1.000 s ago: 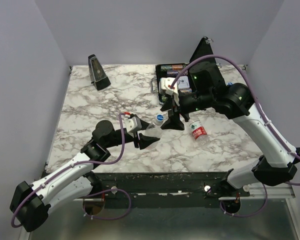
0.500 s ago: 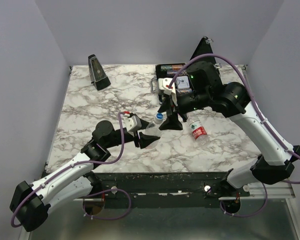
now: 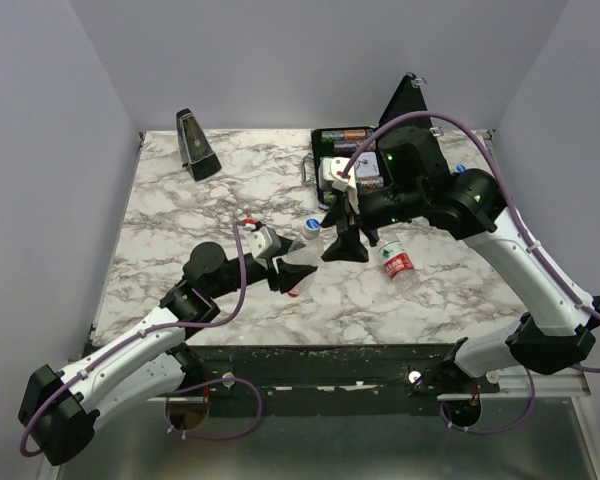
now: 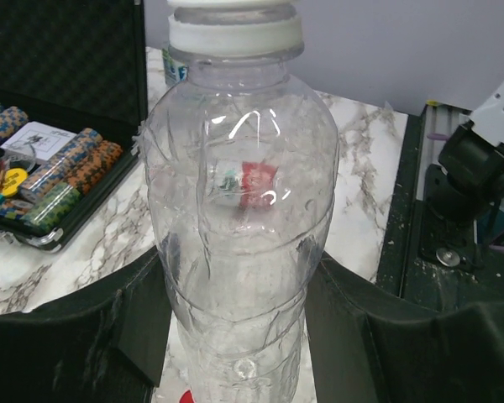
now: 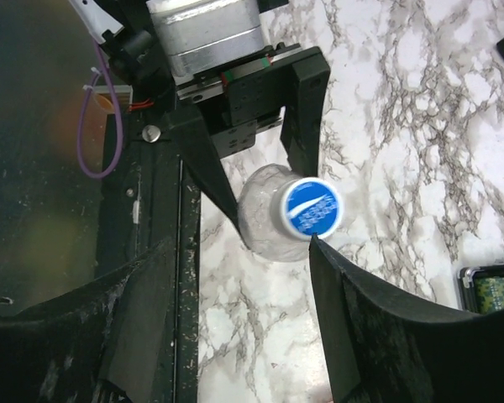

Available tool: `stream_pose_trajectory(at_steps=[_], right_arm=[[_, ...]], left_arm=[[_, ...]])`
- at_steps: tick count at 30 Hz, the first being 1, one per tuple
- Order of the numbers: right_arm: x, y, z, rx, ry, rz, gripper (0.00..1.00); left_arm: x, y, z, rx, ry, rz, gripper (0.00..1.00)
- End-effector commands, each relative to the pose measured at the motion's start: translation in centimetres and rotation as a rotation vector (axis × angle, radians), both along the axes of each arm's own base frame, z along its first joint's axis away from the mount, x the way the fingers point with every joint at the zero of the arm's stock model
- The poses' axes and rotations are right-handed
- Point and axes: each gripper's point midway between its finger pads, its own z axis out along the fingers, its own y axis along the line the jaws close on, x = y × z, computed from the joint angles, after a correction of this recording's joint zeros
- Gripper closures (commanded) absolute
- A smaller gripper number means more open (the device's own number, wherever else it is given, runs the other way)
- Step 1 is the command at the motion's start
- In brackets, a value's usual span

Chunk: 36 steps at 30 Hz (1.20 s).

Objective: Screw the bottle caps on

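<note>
My left gripper (image 3: pixel 288 272) is shut on a clear plastic bottle (image 3: pixel 301 258) and holds it nearly upright over the table's middle. A blue cap with a white side (image 3: pixel 312 225) sits on the bottle's neck. In the left wrist view the bottle (image 4: pixel 235 252) fills the gap between the fingers, and the cap (image 4: pixel 235 29) is at the top. My right gripper (image 5: pixel 239 252) hangs open above, one fingertip just beside the blue cap (image 5: pixel 312 207), with nothing between its fingers. A red cap (image 4: pixel 185 396) lies on the table under the bottle.
A second bottle with a red label (image 3: pixel 398 262) lies on its side right of the grippers. An open black case of poker chips (image 3: pixel 355 160) stands at the back. A dark metronome (image 3: pixel 196 145) is at the back left.
The left gripper has swung the bottle more upright and a little left and back. The right gripper has stayed almost where it was, now beside the cap.
</note>
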Motion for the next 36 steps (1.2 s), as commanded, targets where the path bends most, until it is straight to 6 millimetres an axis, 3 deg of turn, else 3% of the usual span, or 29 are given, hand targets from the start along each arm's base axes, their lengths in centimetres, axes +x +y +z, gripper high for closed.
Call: stream_pose_trajectory(at_steps=[1,5,15,22,36], right_arm=[[-3.0,-0.8,-0.9,-0.038,0.139,0.051,0.28],[-2.8,-1.1,-0.9,-0.050,0.119,0.034,0.28],[0.7,-1.6,1.4,-0.027,-0.107,-0.063,0.27],[-0.2,-0.9,1.6,-0.030,-0.125,0.056,0.29],[-0.6,0.2,0.3,-0.045,-0.055,0.120,0.38]], left_arm=[[2.1,1.3,1.0,-0.045,0.014,0.145,0.89],[2.1,1.4,0.5,-0.028,0.023,0.145,0.89],[-2.0,-0.5,0.5,0.009,-0.063,-0.139,0.89],[-3.3,-1.2,0.5,0.042,-0.082,-0.247,0.89],[-3.4,-1.5,0.6,0.052,-0.082,-0.275,0.89]])
